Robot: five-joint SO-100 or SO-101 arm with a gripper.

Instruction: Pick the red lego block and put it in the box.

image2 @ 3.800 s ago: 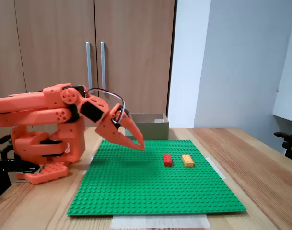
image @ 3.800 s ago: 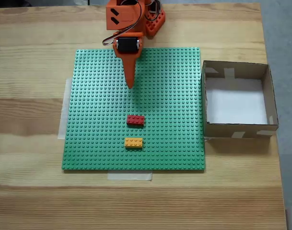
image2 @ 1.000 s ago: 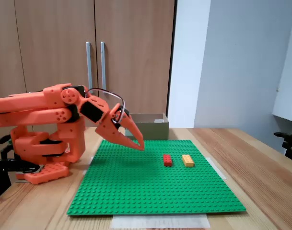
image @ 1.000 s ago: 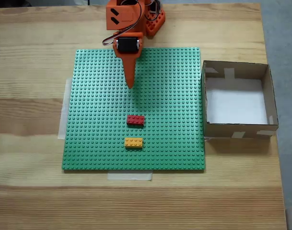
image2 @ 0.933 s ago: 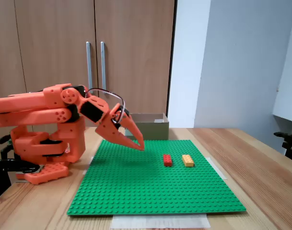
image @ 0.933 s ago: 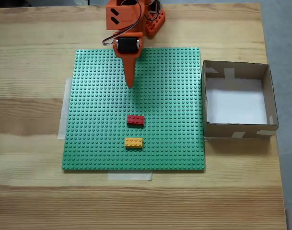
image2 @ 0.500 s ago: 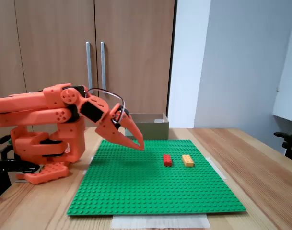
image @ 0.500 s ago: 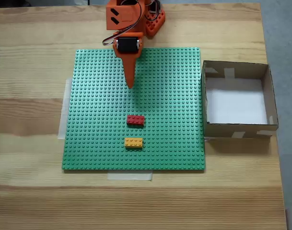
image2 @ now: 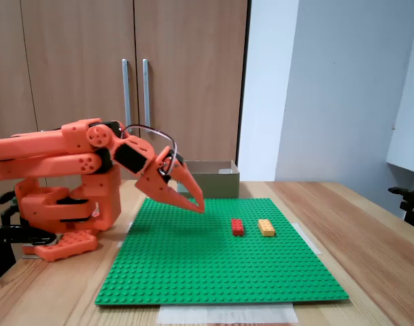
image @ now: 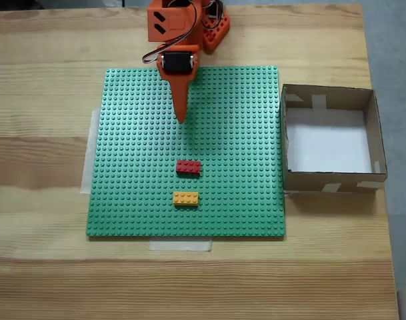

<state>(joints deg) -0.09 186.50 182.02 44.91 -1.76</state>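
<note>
The end effector (image: 181, 119) is seen hanging over the far half of the green baseplate (image: 243, 133), close to the arm's base at the far edge of the counter (image: 43, 267), with its tip angled down toward the studs (image2: 198, 207). Its fingers are drawn together to a single narrow point and nothing is held between them. The arm (image2: 57, 153) is folded back low on itself, which is judged to be a resting pose from which the reach has not yet begun.

The red lego block (image: 189, 167) is found near the middle of the baseplate, pressed flat on the studs with its long side across the plate, well apart from the end effector. Just beside it, toward the near edge of the counter, a yellow brick (image: 185, 198) lies in the same orientation; the two are separated by a narrow strip of bare studs. Because of that closeness, a grasp across the red block's short sides is judged safer.

The box (image: 329, 180) is set on the counter touching the baseplate's right edge in the top-down fixed view, with its white floor bare. Strips of pale tape (image: 179, 245) are seen at the baseplate's edges, presumably to keep it from sliding.
</note>
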